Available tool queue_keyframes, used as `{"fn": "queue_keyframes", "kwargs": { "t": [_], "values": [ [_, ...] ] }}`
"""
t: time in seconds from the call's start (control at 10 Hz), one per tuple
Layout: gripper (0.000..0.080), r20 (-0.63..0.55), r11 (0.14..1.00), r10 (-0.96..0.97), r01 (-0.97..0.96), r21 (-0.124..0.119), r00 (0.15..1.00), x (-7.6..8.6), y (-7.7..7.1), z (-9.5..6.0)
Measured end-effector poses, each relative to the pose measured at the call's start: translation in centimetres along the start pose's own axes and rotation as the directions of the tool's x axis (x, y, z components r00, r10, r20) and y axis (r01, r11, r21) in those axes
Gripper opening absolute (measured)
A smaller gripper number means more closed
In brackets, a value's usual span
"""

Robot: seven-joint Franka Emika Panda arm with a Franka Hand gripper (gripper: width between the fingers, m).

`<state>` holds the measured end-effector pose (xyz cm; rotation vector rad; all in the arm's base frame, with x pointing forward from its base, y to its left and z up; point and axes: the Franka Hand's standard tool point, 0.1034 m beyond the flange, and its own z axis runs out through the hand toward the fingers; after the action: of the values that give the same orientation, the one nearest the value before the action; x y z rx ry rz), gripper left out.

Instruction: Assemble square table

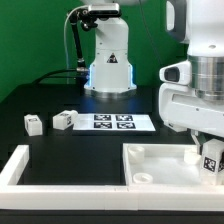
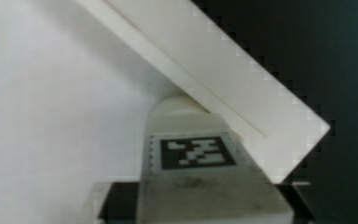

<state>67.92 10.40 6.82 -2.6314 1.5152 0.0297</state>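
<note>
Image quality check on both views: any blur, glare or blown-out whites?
Exterior view: the arm close to the lens is soft, the marker board is sharper, and a blue glow marks the base. Wrist view: soft throughout, the slab is nearly blown-out white, yet the tag on the leg reads fine.

A black table point(image 1: 80, 150) fills the scene, with the marker board point(image 1: 112, 122) lying flat on it. Behind the marker board rises a plain green wall point(image 1: 30, 40). In front of it, white frame bars point(image 1: 15, 168) edge the table.
</note>
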Motion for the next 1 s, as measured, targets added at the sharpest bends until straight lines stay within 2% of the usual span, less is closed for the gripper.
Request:
{"fn": "queue_keyframes", "kwargs": {
  "t": [0.1,0.3,0.4,0.8,0.9,1.0],
  "values": [
    [0.0291,0.018,0.983,0.185,-0.185,0.007,0.983,0.03,0.07,0.03],
    [0.0291,0.086,0.849,0.525,-0.528,0.016,0.847,-0.15,-0.12,0.11],
    [0.0291,0.112,0.791,0.606,-0.611,0.012,0.787,-0.03,-0.13,0.08],
    [0.0291,0.121,0.668,0.739,-0.744,-0.003,0.663,-0.02,-0.13,0.09],
    [0.0369,0.12,0.681,0.727,-0.732,-0.003,0.676,-0.05,-0.08,0.21],
    [0.0369,0.12,0.681,0.727,-0.732,-0.003,0.676,-0.06,-0.07,0.24]
  ]
}}
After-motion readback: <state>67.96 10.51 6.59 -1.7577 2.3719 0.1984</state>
